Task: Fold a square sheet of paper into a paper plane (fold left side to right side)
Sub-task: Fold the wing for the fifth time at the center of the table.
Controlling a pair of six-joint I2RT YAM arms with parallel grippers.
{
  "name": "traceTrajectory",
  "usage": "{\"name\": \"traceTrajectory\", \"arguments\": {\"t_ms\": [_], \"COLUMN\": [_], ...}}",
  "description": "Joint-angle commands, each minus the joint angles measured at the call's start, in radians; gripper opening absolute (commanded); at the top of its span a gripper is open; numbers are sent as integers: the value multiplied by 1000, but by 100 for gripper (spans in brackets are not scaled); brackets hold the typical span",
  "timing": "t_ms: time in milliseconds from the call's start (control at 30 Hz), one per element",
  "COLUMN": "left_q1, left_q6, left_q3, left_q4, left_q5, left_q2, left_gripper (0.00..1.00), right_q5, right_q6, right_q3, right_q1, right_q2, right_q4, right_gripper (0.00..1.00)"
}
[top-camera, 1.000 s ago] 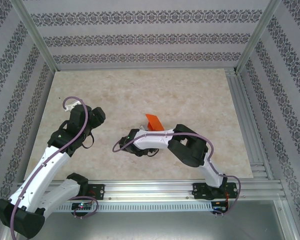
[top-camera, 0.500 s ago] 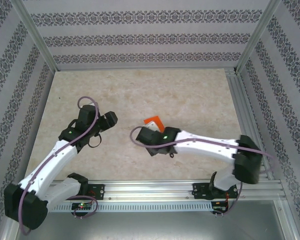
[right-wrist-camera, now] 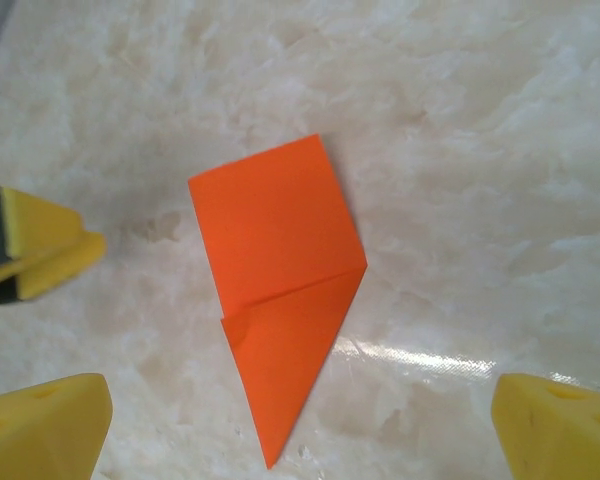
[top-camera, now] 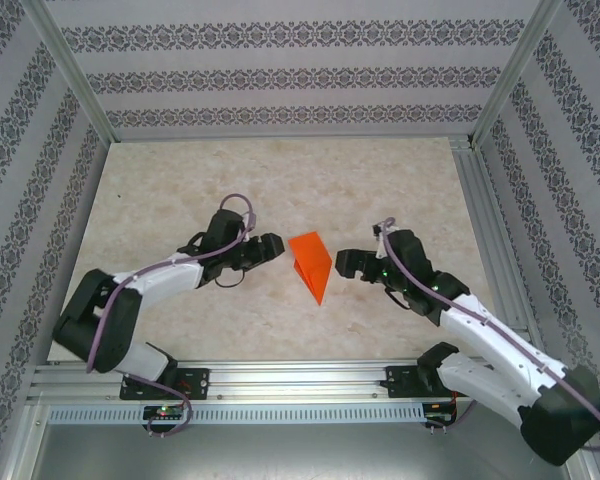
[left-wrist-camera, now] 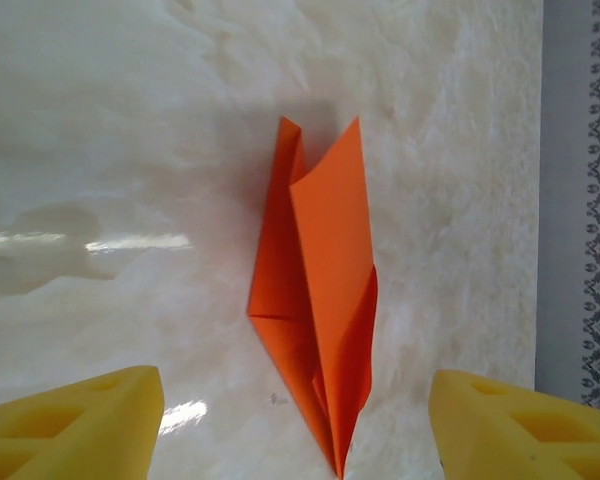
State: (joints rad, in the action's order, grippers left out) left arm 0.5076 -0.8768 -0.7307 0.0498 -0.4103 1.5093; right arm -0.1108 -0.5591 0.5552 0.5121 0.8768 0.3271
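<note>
The square sheet of paper (top-camera: 311, 262) lies mid-table, bright orange and folded into a narrow dart with its point toward the near edge. In the left wrist view the paper (left-wrist-camera: 320, 290) shows its layers slightly parted, the point between the yellow fingers. In the right wrist view the paper (right-wrist-camera: 280, 270) lies flat with a diagonal crease. My left gripper (top-camera: 271, 247) stands open just left of it, my right gripper (top-camera: 344, 262) open just right of it. Neither touches the paper. The left gripper (left-wrist-camera: 295, 430) and the right gripper (right-wrist-camera: 300, 430) both hold nothing.
An aluminium rail (top-camera: 330, 375) runs along the near edge and another rail (top-camera: 498, 250) along the right side. Patterned walls (top-camera: 280, 80) enclose the marble-look table (top-camera: 280, 180). A left fingertip (right-wrist-camera: 40, 255) shows at the left of the right wrist view.
My right gripper has let go of the paper, opened wide and swung to its right side. The left arm has reached in toward the paper. The paper now lies on the table.
</note>
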Motion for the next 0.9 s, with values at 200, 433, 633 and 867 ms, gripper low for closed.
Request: {"name": "traceTrajectory", "arguments": {"t_ms": [200, 433, 633, 867], "left_q1": [78, 100, 102, 96], "left_q6": [-46, -65, -65, -38], "left_q3": [-167, -221, -215, -182], "left_q4": [169, 190, 207, 223], "left_q5": [-50, -65, -70, -109], "left_q2": [258, 357, 363, 310], "left_gripper": [63, 51, 27, 7], "right_q5": [-225, -267, -383, -573], "right_q6": [-89, -67, -84, -6], "right_q3": [-149, -159, -171, -92], "right_q1": [-172, -211, -261, -294], "right_q2": [-156, -177, -81, 175], "right_q4": [-120, -83, -176, -319], "right_gripper": [98, 98, 98, 89]}}
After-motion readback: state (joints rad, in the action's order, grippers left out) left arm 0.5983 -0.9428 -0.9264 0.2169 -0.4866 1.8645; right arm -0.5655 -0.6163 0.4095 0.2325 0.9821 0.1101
